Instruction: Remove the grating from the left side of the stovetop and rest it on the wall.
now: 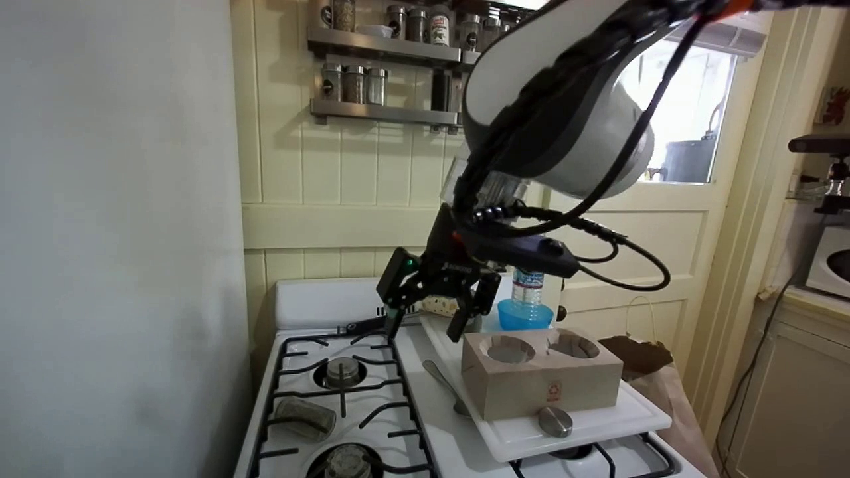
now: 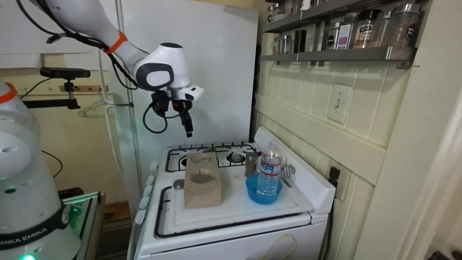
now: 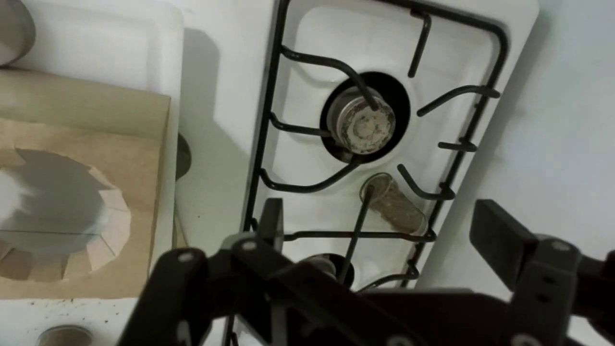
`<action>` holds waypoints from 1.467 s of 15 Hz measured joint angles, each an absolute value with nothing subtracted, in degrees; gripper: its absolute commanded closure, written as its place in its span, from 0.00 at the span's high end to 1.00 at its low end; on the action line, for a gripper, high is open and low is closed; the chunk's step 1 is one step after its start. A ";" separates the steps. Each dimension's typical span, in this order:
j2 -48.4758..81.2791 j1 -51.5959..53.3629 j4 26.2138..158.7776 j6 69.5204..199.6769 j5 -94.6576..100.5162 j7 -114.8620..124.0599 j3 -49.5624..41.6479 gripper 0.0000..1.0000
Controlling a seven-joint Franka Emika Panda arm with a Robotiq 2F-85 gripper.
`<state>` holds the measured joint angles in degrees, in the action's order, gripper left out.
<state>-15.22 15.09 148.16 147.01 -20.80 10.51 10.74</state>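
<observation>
The grating (image 1: 406,386) is a long black metal frame with inward prongs. It lies flat over two burners of the white stovetop (image 1: 438,425), and it also shows in the other views (image 2: 168,160) (image 3: 263,126). The wall (image 1: 119,239) is a smooth pale surface beside the grating; it also shows in the wrist view (image 3: 567,120). My gripper (image 1: 425,328) is open and empty, pointing down above the stovetop (image 2: 189,134). In the wrist view its fingers (image 3: 387,230) are spread wide, with the grating below and between them, apart from it. The gripper hides the grating's near part there.
A glass jar (image 1: 305,418) lies on its side under the grating's bars. A white tray (image 1: 644,415) beside the grating bears a cardboard holder (image 1: 551,392) and a metal lid (image 1: 555,422). A bottle (image 2: 270,173) stands in a blue bowl (image 2: 265,198). Spice shelves (image 1: 385,113) hang above.
</observation>
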 measured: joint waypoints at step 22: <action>18.71 15.90 123.53 155.66 2.86 38.28 7.87 1.00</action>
<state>18.71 15.90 123.53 155.66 2.86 38.28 7.87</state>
